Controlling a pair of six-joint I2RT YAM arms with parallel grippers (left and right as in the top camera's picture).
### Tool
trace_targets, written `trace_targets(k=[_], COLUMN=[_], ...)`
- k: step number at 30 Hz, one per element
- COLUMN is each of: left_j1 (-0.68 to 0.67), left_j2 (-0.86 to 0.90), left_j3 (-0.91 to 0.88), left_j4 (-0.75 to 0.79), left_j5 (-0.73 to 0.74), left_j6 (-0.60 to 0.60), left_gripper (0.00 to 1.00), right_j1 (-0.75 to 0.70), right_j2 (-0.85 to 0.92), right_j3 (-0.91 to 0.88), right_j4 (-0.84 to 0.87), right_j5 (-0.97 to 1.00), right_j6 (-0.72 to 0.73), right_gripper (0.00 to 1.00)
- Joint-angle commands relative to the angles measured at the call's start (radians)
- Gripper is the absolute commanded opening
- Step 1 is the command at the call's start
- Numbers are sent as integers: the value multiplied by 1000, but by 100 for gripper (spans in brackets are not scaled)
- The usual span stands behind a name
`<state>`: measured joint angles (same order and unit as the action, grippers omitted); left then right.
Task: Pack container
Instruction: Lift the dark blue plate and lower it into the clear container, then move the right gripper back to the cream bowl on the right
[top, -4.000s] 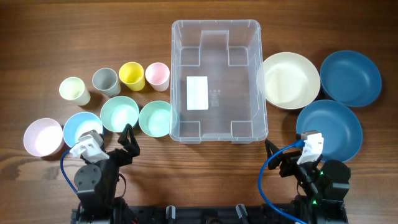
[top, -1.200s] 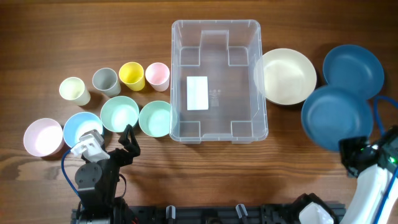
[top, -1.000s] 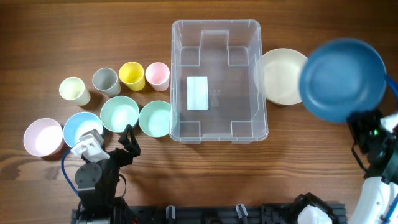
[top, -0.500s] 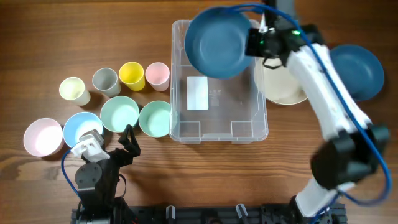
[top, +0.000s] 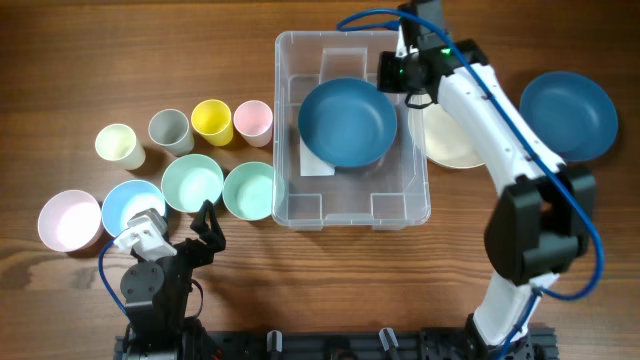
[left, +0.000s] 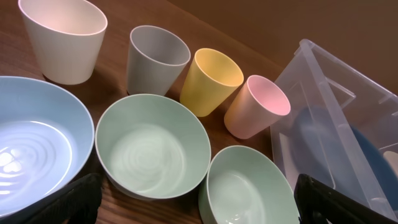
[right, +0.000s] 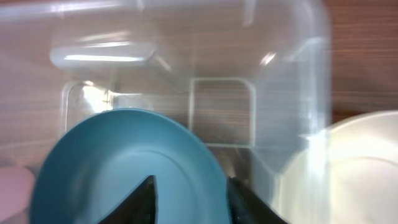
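The clear container (top: 350, 40) stands at the table's middle, a dark blue bowl (top: 345, 125) lying inside it over the white label. My right gripper (top: 395, 72) reaches over the container's far right side. In the right wrist view its jaws stand apart astride that bowl's (right: 112, 174) rim, one finger inside, one outside, with a gap around the rim; the right gripper (right: 194, 199) is open. My left gripper (top: 205, 232) rests open near the front left, empty, facing two green bowls (left: 152, 143).
A cream bowl (top: 450, 140) sits just right of the container, a second dark blue bowl (top: 568, 115) further right. Left of it are cream (top: 118, 146), grey (top: 170, 130), yellow (top: 211, 121) and pink (top: 253, 122) cups, plus pink (top: 69, 220), light blue (top: 130, 205) and green (top: 192, 183) bowls.
My right arm carried the dark blue bowl from the right side over the container and lowered it in. Its jaws have parted from the rim. The left arm stayed still.
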<state>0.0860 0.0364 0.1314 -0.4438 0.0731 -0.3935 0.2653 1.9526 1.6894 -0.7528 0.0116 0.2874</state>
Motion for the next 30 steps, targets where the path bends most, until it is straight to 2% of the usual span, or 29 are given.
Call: trace_targets(k=[1,3,6,8,10,12,13,16,21,25,30], left_j1=[-5,-5,-5,-5,-5,-5,-5,-5,-5,-5,-5], left_j2=[-4,-4,-4,-4,-4,-4,-4,-4,-4,-4,-4], left_j3=[-3,-3,-3,-3,-3,-3,-3,-3,-3,-3,-3], left_j4=[4,4,4,4,4,4,4,4,4,4,4], left_j5=[-3,-3,-3,-3,-3,-3,-3,-3,-3,-3,-3], left_j6=[24,24,24,24,24,24,24,24,24,24,24], left_gripper=[100,100,100,100,100,100,100,100,100,100,100], right_j1=[-92,-228,-415,-580,-710,-766,-801,-836,-842,-850,-878], right_j2=[-199,-271,-275,-233,-157,-95,-34,86,230,254,230], right_j3=[20,20,18,8,4,4,4,4,3,-12,-20], right_j4=[-58,-129,-190,-192,-210,-226,-238,-241,-237,-225,-219], right_j5=[174,179,151,45,-13,-14,-18,-44,-47,-47,-56], right_j6=[31,36,88,90,111,116,116,116,133,135,123], right_gripper=[49,52,57,64,64,64,67,70,65,58,58])
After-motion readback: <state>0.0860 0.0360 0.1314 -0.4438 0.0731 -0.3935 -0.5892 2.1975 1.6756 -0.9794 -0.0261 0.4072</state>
